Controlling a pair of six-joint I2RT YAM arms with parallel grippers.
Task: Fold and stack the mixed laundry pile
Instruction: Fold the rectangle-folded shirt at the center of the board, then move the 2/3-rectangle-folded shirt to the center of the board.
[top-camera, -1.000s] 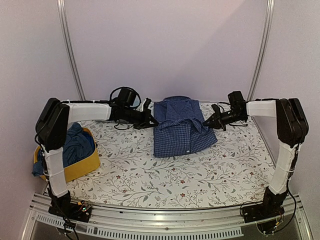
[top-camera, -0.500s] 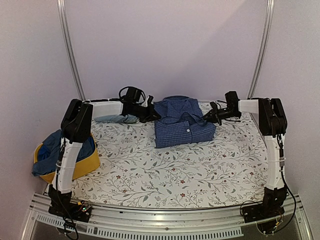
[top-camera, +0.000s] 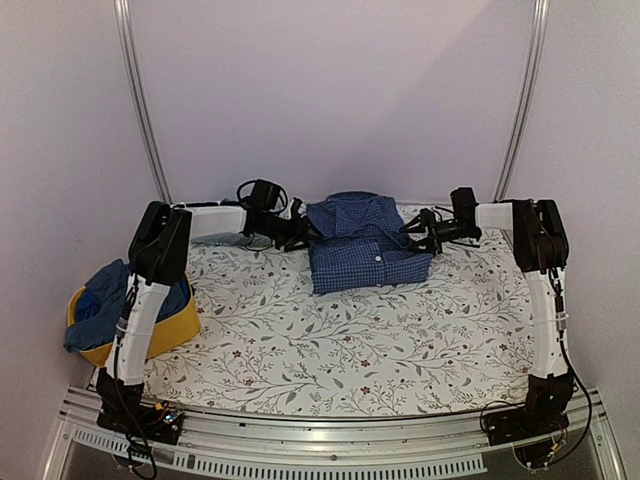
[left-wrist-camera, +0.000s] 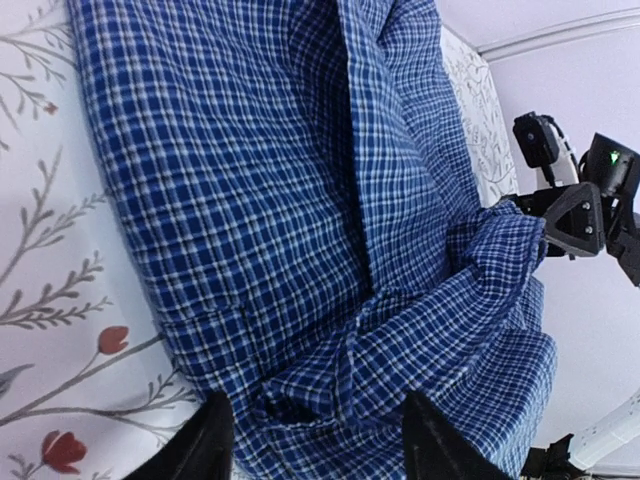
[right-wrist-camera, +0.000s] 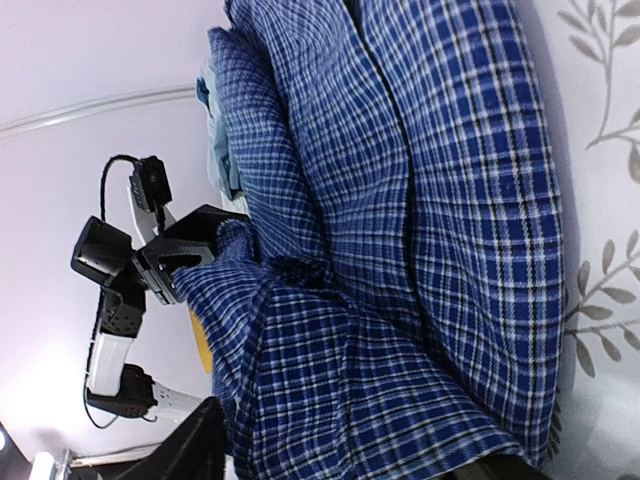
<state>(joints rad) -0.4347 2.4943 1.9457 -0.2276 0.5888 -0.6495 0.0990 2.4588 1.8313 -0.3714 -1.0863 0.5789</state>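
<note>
A folded navy-and-white checked shirt (top-camera: 365, 245) lies at the back middle of the table, collar toward the wall. My left gripper (top-camera: 298, 228) is at its left edge and my right gripper (top-camera: 420, 232) at its right edge. In the left wrist view the left gripper (left-wrist-camera: 320, 445) stands open, its fingers (left-wrist-camera: 210, 445) wide apart over the shirt (left-wrist-camera: 300, 200). The right gripper (right-wrist-camera: 350, 465) is open too, with shirt cloth (right-wrist-camera: 420, 200) lying between its fingers. Darker blue clothes (top-camera: 100, 305) fill the basket.
A yellow fabric basket (top-camera: 170, 335) stands at the table's left edge beside the left arm. A light blue cloth (right-wrist-camera: 214, 150) shows behind the left arm. The floral table cover (top-camera: 350, 340) spreads in front of the shirt. Metal frame posts (top-camera: 140, 100) rise at the back.
The shirt has been folded shorter. Both grippers, shut on its edges before, have opened and let the cloth go.
</note>
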